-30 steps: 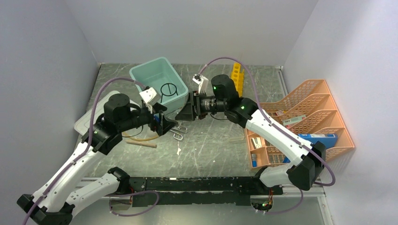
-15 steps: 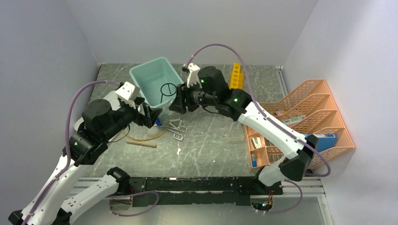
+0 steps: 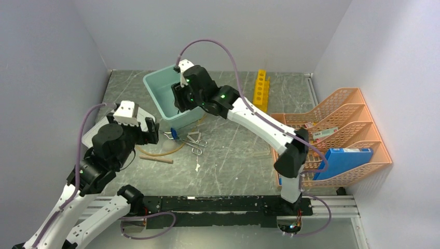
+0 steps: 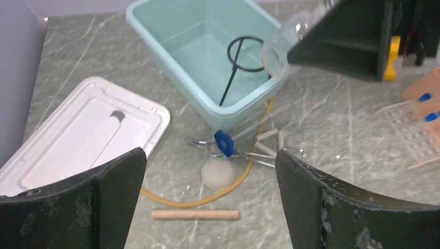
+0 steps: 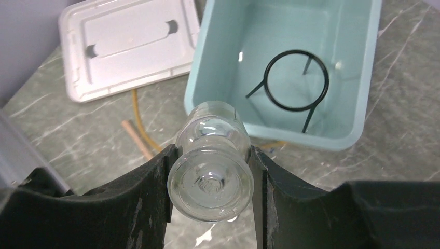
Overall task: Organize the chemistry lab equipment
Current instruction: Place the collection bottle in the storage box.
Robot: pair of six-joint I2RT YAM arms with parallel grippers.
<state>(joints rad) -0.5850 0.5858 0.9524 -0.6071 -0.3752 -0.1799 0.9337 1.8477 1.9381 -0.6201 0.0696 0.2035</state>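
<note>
Clear flask (image 5: 211, 179) clamped in right tool (image 5: 212, 151).

Glossy clear glass flask (image 5: 211, 174), smooth pale-teal plastic tub (image 5: 223, 41), black wire ring (image 5: 265, 78), matt wooden stick (image 4: 195, 213).

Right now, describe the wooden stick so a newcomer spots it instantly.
Find the pale teal tub toward the back left. A tan hose curves in front of it. The wooden stick lies just nearer the arms: straight, unlike the hose.
</note>
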